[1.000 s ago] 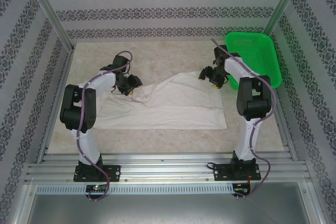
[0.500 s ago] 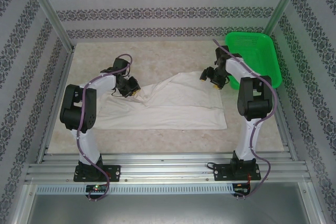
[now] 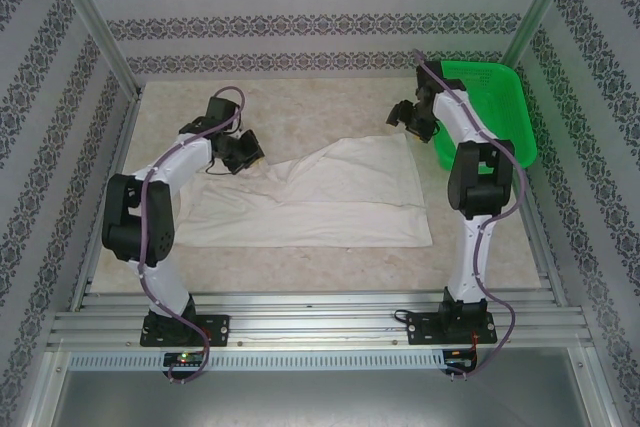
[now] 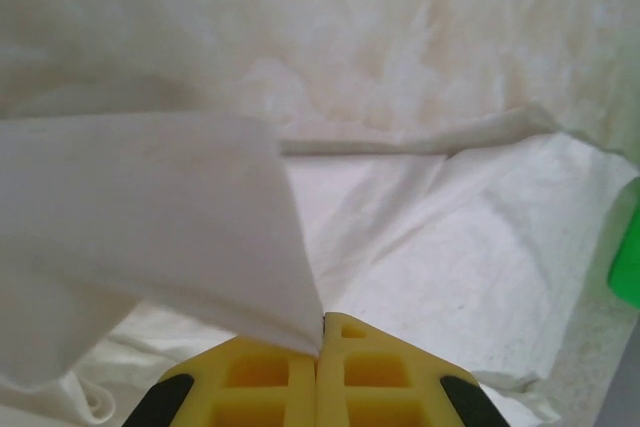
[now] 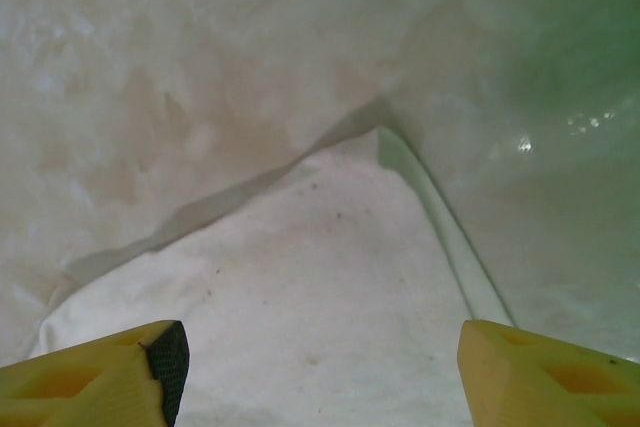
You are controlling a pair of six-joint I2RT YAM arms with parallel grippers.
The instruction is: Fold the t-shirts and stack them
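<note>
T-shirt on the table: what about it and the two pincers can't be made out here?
- Top external: t-shirt print too small to tell; its far left corner sits behind the left arm and left pincer.
- Left wrist: the cloth's own raised fold hides the shirt at left.
- Right wrist: right pincer fingers cut off by the bottom edge.
- Top external: the right arm covers part of the green basket.
</note>
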